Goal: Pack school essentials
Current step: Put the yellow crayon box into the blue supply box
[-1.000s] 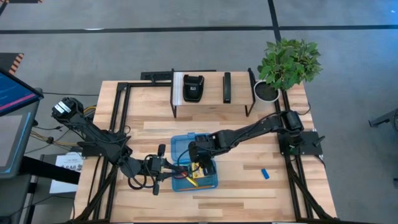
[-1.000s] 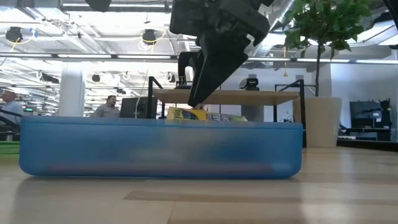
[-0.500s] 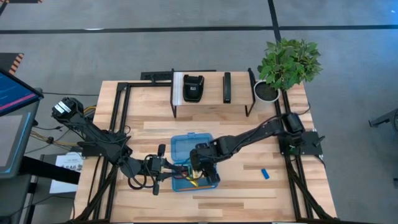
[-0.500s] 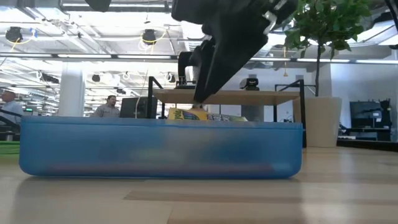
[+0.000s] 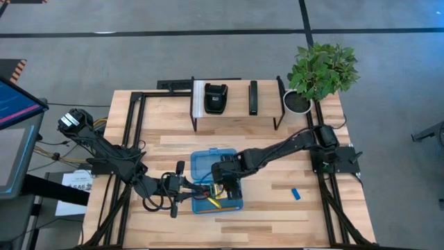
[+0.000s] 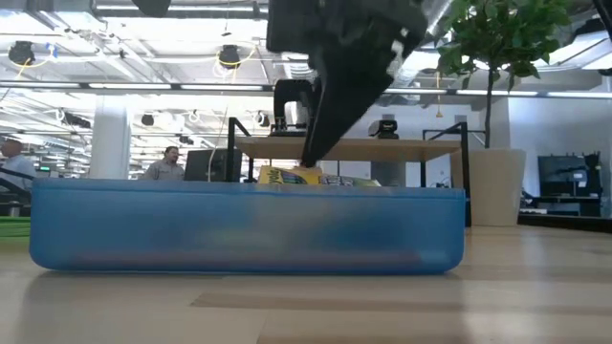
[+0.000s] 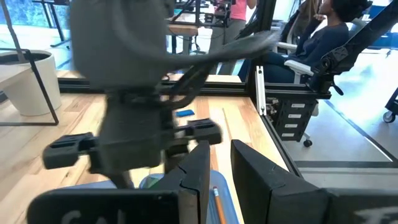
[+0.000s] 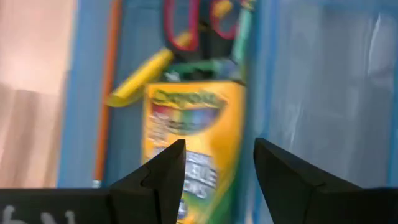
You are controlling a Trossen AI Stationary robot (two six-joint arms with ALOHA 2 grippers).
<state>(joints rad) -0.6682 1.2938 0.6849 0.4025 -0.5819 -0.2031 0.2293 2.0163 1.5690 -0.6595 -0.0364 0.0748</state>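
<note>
Change: the right gripper (image 5: 227, 186) has hardly moved over the bin since half a second ago; in the low view it has shifted slightly, its tip still just above the crayon box (image 6: 292, 176).
Blue bin (image 5: 201, 164): near the middle of the table's front half, standing flat.
Crayon box position: lying inside the bin, in its front right part, under the right gripper (image 8: 214, 180).
Crayon box axis: in the right wrist view the crayon box (image 8: 193, 140) runs lengthwise along the bin, its printed face up and its open green end toward the scissors (image 8: 199, 22).
Other contents: a yellow pencil (image 8: 140, 78) lies slanted beside the box; an orange pencil (image 8: 106, 93) lies along the bin wall.
Blue eraser (image 5: 295, 194): on the table, well right of the bin, toward the front right corner.
Right arm: stretched from the table's right edge across to the bin, wrist bent down.
Right gripper state: fingers (image 8: 163, 171) parted, with nothing between them, straddling the box from above.
Left gripper (image 5: 182, 187): at the bin's left wall, fingers (image 7: 198, 174) slightly apart, holding nothing.
</note>
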